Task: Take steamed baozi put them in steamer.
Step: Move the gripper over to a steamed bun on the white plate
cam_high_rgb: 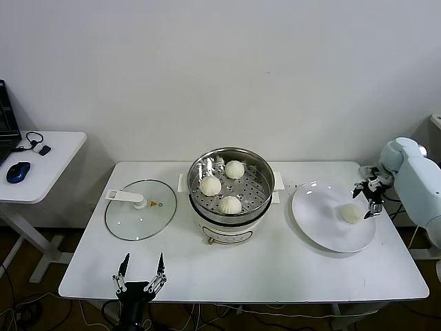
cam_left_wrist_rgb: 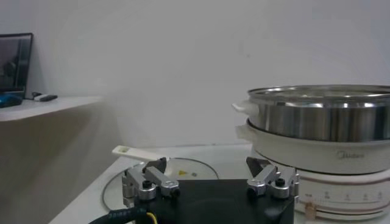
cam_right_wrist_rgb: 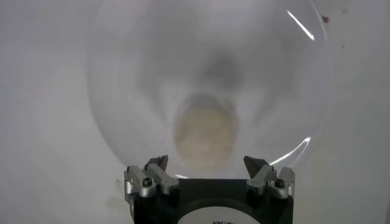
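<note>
At three o'clock on the table, the right gripper [cam_high_rgb: 371,194], spread wide, hangs over the last baozi [cam_high_rgb: 351,214] on the plate [cam_high_rgb: 313,221] — centre, drop straight, pinch gently, then to the steamer [cam_high_rgb: 231,181].

Shiny steel steamer [cam_high_rgb: 231,185], glass lid [cam_high_rgb: 140,209], glossy plate [cam_high_rgb: 324,224]

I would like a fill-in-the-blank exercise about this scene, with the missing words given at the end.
1. The steamer holds ____ baozi on its perforated tray.
2. One baozi lies on the white ____.
3. The right gripper hangs over that baozi with its jaws ____.
4. The glass lid lies flat on the table on the steamer's ____ side.

Missing words: three; plate; open; left
</note>
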Robot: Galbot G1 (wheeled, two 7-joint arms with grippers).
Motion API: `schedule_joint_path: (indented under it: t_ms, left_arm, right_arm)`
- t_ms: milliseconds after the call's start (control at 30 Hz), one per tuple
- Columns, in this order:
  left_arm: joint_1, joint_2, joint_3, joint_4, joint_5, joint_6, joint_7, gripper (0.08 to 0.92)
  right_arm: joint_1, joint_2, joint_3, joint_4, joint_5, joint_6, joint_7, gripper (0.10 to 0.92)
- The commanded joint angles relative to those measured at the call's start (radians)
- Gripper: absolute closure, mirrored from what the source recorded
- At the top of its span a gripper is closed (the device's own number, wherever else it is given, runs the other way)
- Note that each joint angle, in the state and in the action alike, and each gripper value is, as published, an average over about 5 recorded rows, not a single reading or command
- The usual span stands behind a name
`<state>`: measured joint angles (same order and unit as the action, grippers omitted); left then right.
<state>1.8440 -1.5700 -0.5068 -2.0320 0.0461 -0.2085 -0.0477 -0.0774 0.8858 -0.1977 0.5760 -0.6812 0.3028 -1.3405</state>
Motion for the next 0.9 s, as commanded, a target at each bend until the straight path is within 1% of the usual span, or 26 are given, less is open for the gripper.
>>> schedule_joint_path:
  t_ms: [33, 367, 900]
  left_arm:
    - [0.0, -0.001, -0.001, 0.002, -0.001, 0.0, 0.0, 0.177]
    - [0.001, -0.002, 0.001, 0.004, -0.001, 0.0, 0.0, 0.177]
    - [0.002, -0.004, 0.004, 0.003, 0.002, 0.0, 0.0, 0.177]
  right_arm:
    - [-0.046, 0.054, 0.128, -0.041, -0.126, 0.054, 0.044, 0.203]
    - [-0.058, 0.067, 0.186, -0.053, -0.219, 0.09, 0.064, 0.203]
    - [-0.071, 0.077, 0.203, -0.06, -0.192, 0.076, 0.065, 0.203]
